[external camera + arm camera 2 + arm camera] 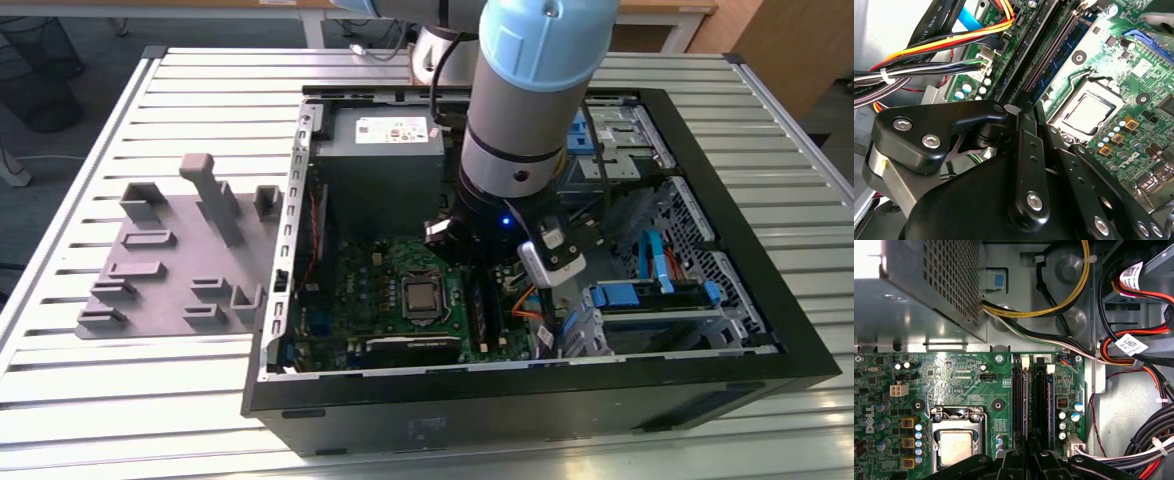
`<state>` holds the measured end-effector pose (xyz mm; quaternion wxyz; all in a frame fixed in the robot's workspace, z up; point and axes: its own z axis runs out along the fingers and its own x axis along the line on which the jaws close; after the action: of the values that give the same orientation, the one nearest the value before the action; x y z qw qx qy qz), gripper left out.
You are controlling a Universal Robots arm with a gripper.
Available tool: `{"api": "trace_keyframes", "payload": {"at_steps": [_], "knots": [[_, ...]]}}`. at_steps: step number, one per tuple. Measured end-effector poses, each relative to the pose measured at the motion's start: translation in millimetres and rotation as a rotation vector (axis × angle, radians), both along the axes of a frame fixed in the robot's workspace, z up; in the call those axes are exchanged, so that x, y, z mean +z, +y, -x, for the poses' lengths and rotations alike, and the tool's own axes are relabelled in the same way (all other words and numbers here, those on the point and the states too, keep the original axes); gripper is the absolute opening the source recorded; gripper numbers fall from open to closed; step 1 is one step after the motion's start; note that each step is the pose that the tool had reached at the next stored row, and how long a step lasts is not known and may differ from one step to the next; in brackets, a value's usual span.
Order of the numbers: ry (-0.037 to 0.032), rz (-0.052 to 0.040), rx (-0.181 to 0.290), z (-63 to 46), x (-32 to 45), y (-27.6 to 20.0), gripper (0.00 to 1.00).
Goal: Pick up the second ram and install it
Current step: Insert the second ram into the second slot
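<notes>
Second ram [1050, 405]: a thin blue-green strip seen edge-on, standing in the outermost of the long memory slots on the motherboard [969, 380]; in the second wrist view it [1074, 40] runs away from the gripper along the slot rows.
Neighbouring slots: dark parallel channels beside it – one nearer the processor socket [956, 445] also appears to hold a stick, though that cannot be told for sure.
Gripper [1026, 112]: directly above the near end of the slot rows; in the first wrist view its black fingers [1030, 456] meet just over the channels.
Jaws: drawn narrow, the tips all but together; whether they pinch anything or touch the stick cannot be told.
Arm: in the exterior view it reaches down into the open case [747, 330], its wrist over the motherboard [387, 290] beside the silver socket [422, 297].
Power supply [380, 150]: grey box at the case's far end, beyond the board.
Cables [1134, 355]: red, black, yellow and orange bundles – lying in the bay just beside the slots.
Grey tray [174, 270]: upright blocks, on the slatted table [174, 90], outside the case on the exterior view's left.
</notes>
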<state>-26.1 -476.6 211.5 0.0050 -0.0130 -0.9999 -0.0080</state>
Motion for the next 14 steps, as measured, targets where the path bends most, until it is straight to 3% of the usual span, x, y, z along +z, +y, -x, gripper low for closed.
{"api": "trace_keyframes", "payload": {"at_steps": [14], "knots": [[-0.0001, -0.0004, 0.011, 0.0, 1.4, 0.0, 0.14]]}}
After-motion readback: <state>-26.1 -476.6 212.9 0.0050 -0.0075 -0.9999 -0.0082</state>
